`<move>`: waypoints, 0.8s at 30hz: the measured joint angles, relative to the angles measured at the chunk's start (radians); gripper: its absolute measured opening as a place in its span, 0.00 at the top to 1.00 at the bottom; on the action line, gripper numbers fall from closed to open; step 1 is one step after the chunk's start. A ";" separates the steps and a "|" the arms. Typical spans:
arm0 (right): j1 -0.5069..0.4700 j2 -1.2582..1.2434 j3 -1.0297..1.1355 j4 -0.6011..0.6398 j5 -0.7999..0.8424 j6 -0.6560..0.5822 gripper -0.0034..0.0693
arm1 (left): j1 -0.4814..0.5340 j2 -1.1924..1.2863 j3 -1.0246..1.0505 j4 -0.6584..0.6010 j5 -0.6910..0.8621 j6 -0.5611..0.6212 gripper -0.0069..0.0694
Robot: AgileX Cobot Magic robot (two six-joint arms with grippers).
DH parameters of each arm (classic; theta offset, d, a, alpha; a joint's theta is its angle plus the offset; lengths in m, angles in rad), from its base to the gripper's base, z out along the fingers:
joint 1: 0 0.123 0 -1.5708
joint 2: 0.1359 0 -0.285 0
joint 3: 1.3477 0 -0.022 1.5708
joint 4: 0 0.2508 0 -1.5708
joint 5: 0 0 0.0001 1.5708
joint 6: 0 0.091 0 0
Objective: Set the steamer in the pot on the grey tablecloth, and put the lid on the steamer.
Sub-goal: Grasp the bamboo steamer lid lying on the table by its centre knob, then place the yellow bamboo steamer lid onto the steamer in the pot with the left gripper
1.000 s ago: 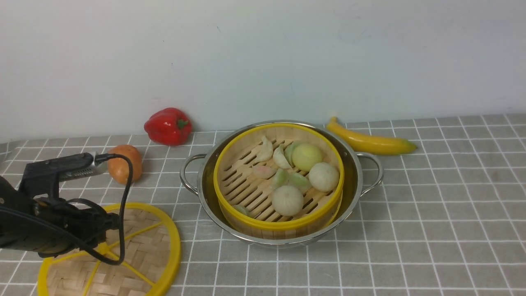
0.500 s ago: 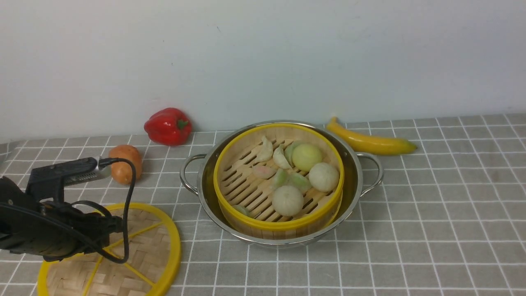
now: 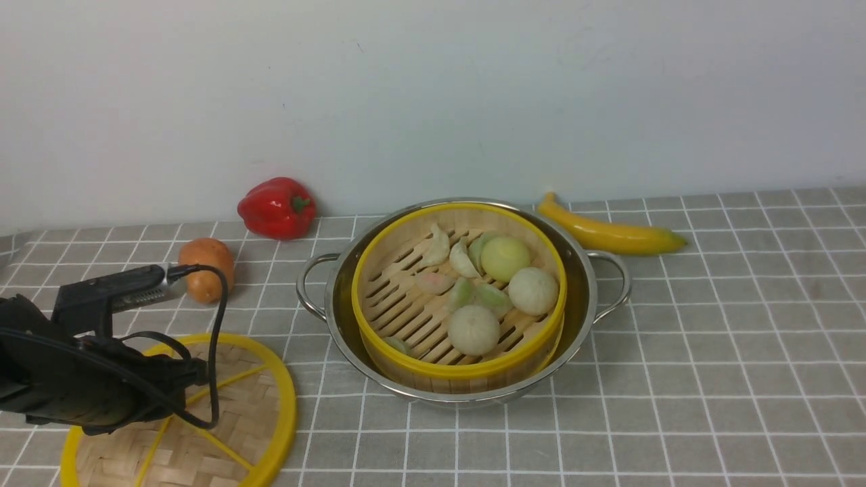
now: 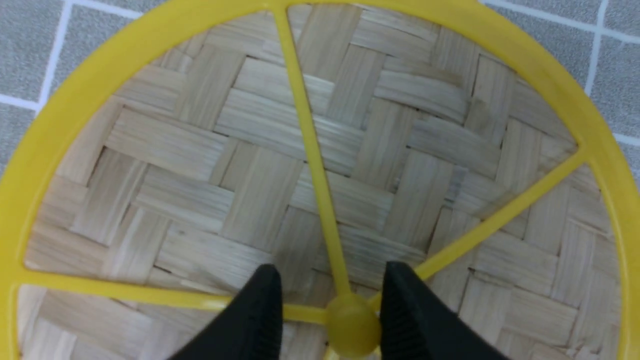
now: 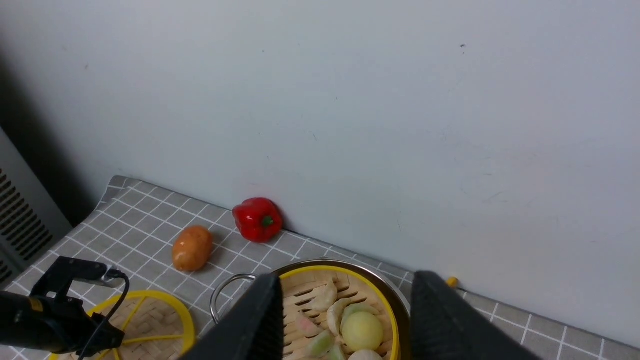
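Bears on the grey tablecloth (image 3: pixel 710 352): the pot (image 3: pixel 580 297) centre, the lid (image 3: pixel 237 412) front left, potato (image 3: pixel 206 267) and red pepper (image 3: pixel 276 207) behind it, banana (image 3: pixel 609 233) behind the pot's right

The left gripper (image 4: pixel 331 270) fingers (image 4: pixel 255 320) stand apart, one on each side of the yellow centre knob (image 4: pixel 352 327) of the woven lid (image 4: pixel 225 165). The lid lies on the grey tablecloth (image 4: pixel 25 50).

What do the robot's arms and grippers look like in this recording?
The left arm is glossy black, with a silver plug and looping black cable on top. Both the left gripper and right gripper have black tapered fingers. The right arm is out of view.
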 joint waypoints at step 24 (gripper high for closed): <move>0.000 -0.153 -0.001 -0.201 0.000 0.001 0.46 | -0.001 -0.080 -0.435 0.159 0.526 -0.018 0.75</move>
